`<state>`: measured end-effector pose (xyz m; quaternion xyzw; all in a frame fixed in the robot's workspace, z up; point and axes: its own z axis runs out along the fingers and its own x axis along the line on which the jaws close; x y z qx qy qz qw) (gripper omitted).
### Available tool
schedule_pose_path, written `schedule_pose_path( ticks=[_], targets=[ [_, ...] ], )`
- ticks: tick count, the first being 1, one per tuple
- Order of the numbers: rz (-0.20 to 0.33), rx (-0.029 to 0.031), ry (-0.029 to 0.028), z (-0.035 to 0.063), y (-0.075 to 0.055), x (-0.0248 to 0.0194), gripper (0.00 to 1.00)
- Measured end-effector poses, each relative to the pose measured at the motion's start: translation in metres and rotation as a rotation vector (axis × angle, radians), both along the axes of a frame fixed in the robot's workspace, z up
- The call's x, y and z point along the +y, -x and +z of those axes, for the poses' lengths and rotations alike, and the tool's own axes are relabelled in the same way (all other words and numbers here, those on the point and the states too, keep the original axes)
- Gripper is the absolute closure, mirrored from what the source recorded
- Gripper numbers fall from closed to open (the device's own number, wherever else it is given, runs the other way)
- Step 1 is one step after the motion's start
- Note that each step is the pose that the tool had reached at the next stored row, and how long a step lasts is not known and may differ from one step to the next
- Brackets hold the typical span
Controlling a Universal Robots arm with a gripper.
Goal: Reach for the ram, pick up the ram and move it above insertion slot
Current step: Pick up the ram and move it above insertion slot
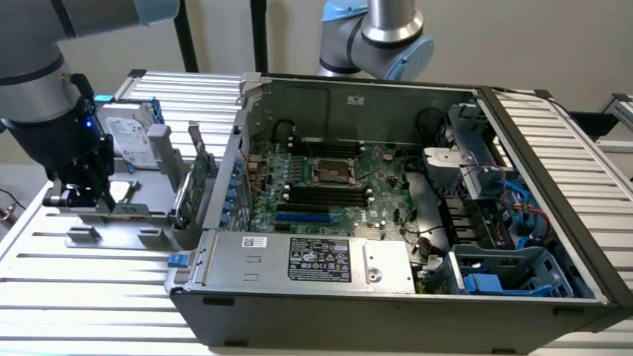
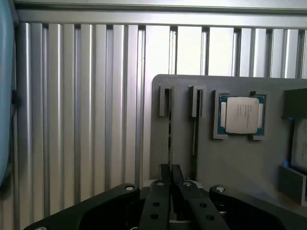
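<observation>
The ram (image 2: 169, 136) is held edge-on in my gripper, lifted out of its narrow slot in the grey holder (image 2: 230, 158), showing as a thin dark line. My gripper (image 2: 171, 173) is right over its end, with the two black fingers (image 2: 164, 172) pressed together on that thin edge. In the exterior view the gripper (image 1: 87, 199) hangs low over the holder (image 1: 118, 230) at that view's left, outside the open computer case (image 1: 416, 297), with the ram sticking out from its fingers. The black insertion slots (image 1: 327, 194) lie on the motherboard inside the case.
A processor chip (image 2: 241, 115) sits in a recess of the holder beside an empty slot (image 2: 195, 120). A silver hard drive (image 1: 133, 137) and a green expansion card (image 1: 203, 167) stand on the holder. The case wall (image 1: 237, 170) rises between holder and motherboard. A second arm (image 1: 381, 37) stands behind.
</observation>
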<state>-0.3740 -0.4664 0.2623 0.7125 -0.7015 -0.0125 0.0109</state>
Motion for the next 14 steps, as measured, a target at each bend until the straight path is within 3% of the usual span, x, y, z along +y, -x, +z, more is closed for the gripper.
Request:
schedule_pose_path(
  ticks=[14],
  targets=[
    [0.010,0.0000,-0.0069,0.0635,-0.021,0.0000,0.87]
  ],
)
